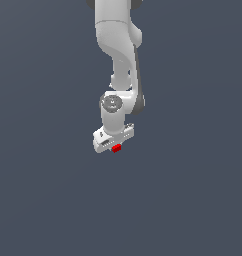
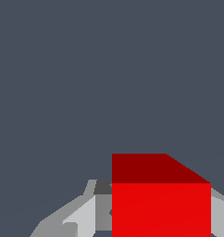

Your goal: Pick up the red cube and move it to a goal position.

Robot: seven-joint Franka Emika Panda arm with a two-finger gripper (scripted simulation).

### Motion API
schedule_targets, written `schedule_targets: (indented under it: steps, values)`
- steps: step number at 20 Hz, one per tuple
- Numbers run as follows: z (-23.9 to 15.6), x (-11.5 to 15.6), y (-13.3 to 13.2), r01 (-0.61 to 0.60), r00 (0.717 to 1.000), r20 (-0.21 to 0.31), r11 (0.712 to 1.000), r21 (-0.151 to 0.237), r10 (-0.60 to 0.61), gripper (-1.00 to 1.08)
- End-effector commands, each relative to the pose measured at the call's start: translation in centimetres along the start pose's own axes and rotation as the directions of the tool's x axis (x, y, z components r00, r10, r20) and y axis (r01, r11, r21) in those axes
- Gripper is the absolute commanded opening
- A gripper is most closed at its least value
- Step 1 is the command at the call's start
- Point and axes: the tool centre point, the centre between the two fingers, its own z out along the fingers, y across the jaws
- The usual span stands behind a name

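The white Panda arm [image 1: 118, 45] comes down from the top of the exterior view, near its middle, in a stack of rounded links. A dark strip runs along the side of the links toward the exterior view's right. The wrist ends in a round grey-capped joint [image 1: 112, 103], and below it the broad hand of the gripper [image 1: 116, 147] sits slightly tilted, its end toward the exterior view's right a little higher.

The red cube [image 1: 116, 148] shows as a small red patch at the lower edge of that hand, close against it and much narrower than it. In the wrist view the red cube [image 2: 161, 203] fills the space between the grey fingers [image 2: 81, 217], one on each side and touching it, so the jaws stand narrow, clamped on the cube. Around arm and cube lies only a plain dark grey-blue ground [image 1: 43, 200].
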Motion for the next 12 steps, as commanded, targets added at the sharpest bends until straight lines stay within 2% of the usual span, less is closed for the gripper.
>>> schedule_targets:
  steps: [1,6,12]
  values:
    - [-1.1,0.0,-0.1,0.0,1.0,-0.001,1.0,-0.001,0.0,-1.0]
    - [-4.2,-0.3,-0.6,0.0,1.0,-0.001,1.0,-0.001,0.0,-1.0]
    - [-9.7,-0.7,-1.5,0.001,1.0,-0.001,1.0,-0.002,-0.001,-1.0]
